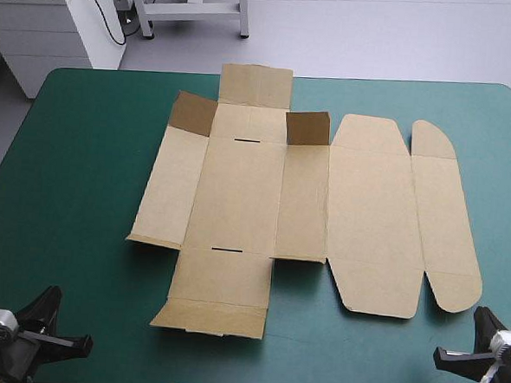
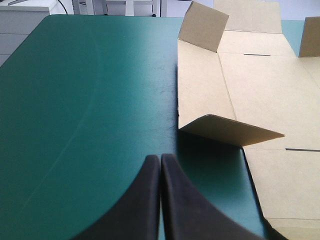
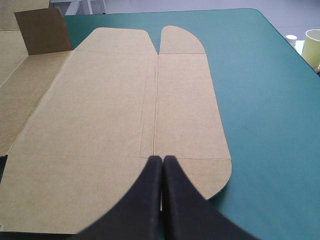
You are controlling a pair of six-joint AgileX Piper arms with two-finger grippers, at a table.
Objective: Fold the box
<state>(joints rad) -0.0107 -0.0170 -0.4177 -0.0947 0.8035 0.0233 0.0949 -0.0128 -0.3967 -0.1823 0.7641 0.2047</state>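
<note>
1. High view: we see the box (image 1: 264, 201), a cut sheet of brown board, lying mostly flat on the teal-green cover (image 1: 73, 189). It is ahead of both grippers and between them. Two small flaps (image 1: 195, 114) stand up at its far end. The left gripper (image 1: 56, 336) and the right gripper (image 1: 471, 351) sit by the table's near corners, each apart from the board.
2. Left wrist view: the left gripper (image 2: 161, 159) has its black fingers (image 2: 142, 205) pressed together into one pointed arch, holding nothing, with bare cover (image 2: 90, 110) under and ahead of them. The box (image 2: 260, 85) lies ahead of the tips, off toward the right arm's side. Its nearest corner panel (image 2: 235, 131) tilts up off the cover just beyond the tips. One upright flap (image 2: 202, 27) stands well ahead.
3. Right wrist view: the right gripper (image 3: 162, 160) is likewise closed tip to tip and empty. The box (image 3: 100, 100) spreads flat straight ahead of the fingers (image 3: 182, 210). A crease (image 3: 156, 105) runs on from the tips between its two rounded panels. A brown flap (image 3: 42, 32) stands upright far ahead, toward the left arm's side.
</note>
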